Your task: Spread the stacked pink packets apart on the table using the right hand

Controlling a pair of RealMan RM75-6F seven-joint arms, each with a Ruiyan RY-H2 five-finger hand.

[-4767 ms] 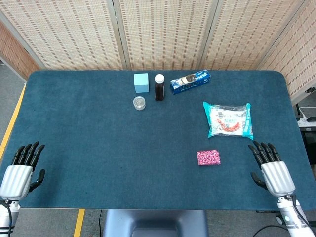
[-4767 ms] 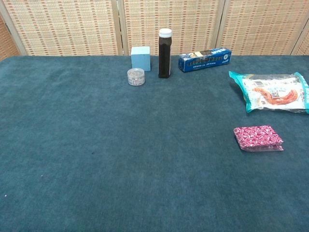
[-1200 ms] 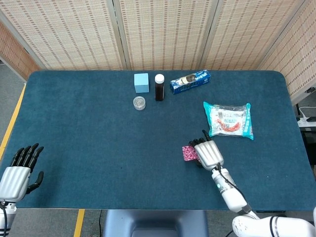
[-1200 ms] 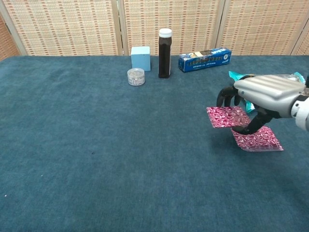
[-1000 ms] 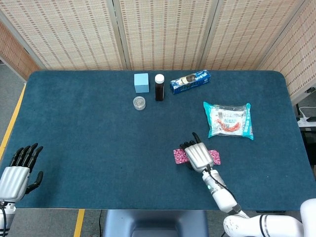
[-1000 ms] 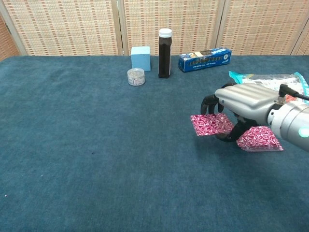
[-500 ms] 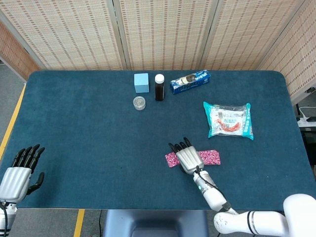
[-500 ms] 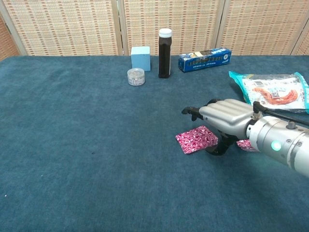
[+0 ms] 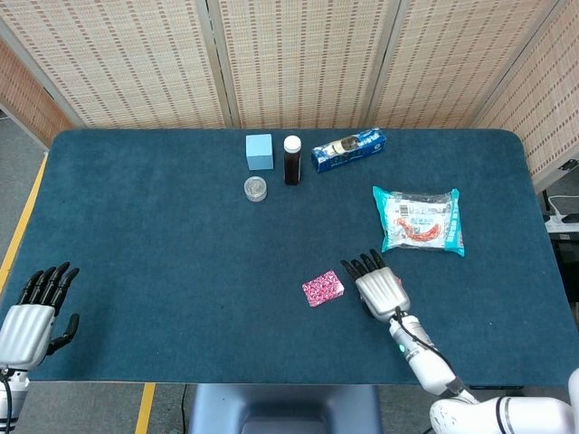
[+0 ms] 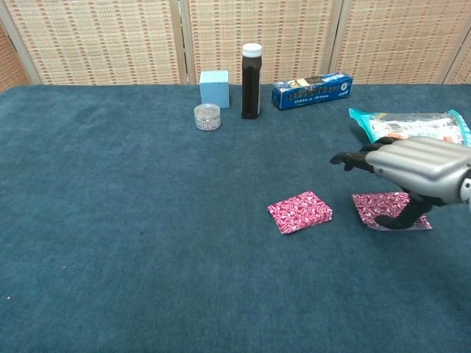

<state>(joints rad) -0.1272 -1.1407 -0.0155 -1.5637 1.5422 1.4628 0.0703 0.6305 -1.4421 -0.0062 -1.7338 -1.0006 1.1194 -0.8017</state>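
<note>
- Dark teal cloth covers the tabletop (image 9: 163,235), with woven-cane screen panels (image 9: 298,59) standing behind its far edge.
- At the near left corner, the left hand (image 9: 34,316) hovers with its fingers spread and nothing in them.
- Toward the near right, the right hand (image 10: 412,173) hovers with its fingers stretched out and empty, above the remaining pink packets (image 10: 374,204), which lie partly hidden beneath it.
- One separated pink packet (image 10: 299,212) lies flat on the cloth just left of that hand, apart from the rest.
- Nearer the right edge lies a teal snack bag (image 9: 419,219).
- Along the far edge stand a small round jar (image 9: 256,188), a light blue box (image 9: 260,151), a dark bottle (image 9: 291,160) with a white cap, and a blue carton (image 9: 348,149).
</note>
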